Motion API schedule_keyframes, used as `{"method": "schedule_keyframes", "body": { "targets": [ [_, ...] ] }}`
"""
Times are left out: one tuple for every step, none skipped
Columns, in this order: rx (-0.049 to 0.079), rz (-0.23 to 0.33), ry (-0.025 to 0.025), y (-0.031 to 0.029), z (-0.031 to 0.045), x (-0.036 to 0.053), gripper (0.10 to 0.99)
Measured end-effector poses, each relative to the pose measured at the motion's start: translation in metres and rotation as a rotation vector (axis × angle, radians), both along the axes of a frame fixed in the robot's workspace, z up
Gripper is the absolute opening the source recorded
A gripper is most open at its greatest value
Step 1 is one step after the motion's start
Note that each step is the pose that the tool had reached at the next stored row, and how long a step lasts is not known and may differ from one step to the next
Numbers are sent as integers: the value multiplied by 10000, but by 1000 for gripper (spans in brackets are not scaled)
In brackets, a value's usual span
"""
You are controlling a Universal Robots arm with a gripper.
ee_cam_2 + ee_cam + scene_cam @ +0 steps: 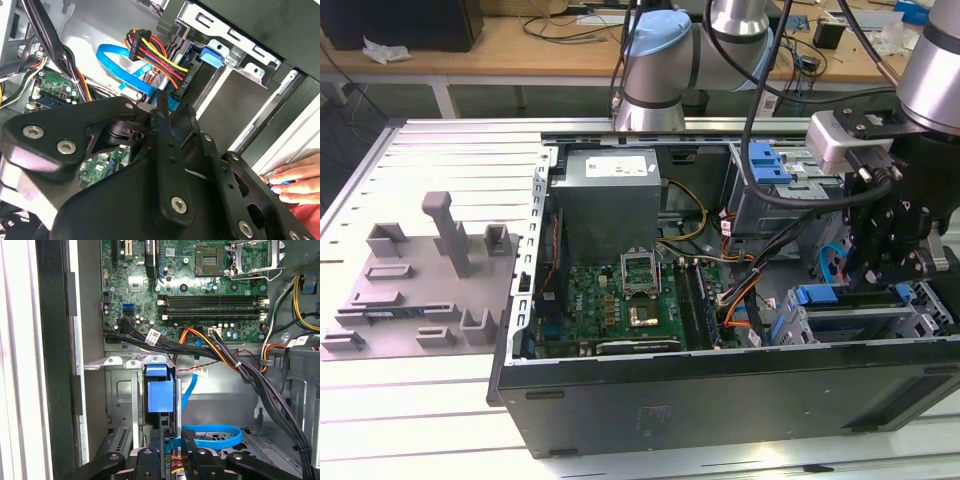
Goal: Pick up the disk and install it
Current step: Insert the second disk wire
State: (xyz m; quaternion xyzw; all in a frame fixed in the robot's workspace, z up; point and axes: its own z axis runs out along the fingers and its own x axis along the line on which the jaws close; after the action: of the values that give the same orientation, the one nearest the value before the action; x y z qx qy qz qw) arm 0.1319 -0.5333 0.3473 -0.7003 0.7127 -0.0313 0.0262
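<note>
- The disk (860, 320) is seen standing on edge in the lower drive bay at the corner of the open computer case (720, 400), at the exterior view's right, with its blue frame showing along its edges.
- In the first wrist view a blue latch is seen as a block between the bay's grey metal walls, a detail the exterior view also gives.
- The gripper (885, 270) is held just above the disk; whether it touches the disk cannot be told, but it is part open.
- In the second wrist view the gripper (167, 107) is shown close to a blue ribbon cable (120, 70) and a bundle of coloured wires (155, 60).
- A person's hand (295, 182) is shown beyond the case's edge in the second wrist view.
- The bay is hemmed in by the case wall on one side and by black cables (250, 380) on the other; the motherboard (620, 300) lies beyond.
- A second drive cage (770, 185) with a blue latch stands behind the gripper.
- Well apart, at the exterior view's left, a grey fixture (430, 280) with upright posts is set on the slatted table (440, 160), with open room around it.
</note>
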Motion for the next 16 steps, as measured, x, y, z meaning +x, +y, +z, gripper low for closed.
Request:
{"method": "schedule_keyframes", "body": {
  "targets": [
    [2,0,-8,1,9,0,306],
    [1,0,-16,4,25,0,306],
    [-3,0,-27,15,50,-1,306],
    [-10,0,-37,32,73,-1,306],
    [-26,0,-40,49,86,-1,306],
    [-43,1,-40,68,95,0,306],
    [-74,1,-40,91,101,0,306],
    [-132,0,-40,124,109,-1,306],
    [-272,1,-40,197,121,0,306],
    [-390,1,-40,240,142,0,306],
    [-445,2,-40,254,156,0,306],
    [-491,1,-40,268,172,-1,306],
    [-537,1,-40,282,190,-1,306],
    [-593,2,-40,299,211,-1,306],
    [-633,2,-40,311,224,-1,306],
    [-679,2,-40,326,237,-1,290]
  ]
}}
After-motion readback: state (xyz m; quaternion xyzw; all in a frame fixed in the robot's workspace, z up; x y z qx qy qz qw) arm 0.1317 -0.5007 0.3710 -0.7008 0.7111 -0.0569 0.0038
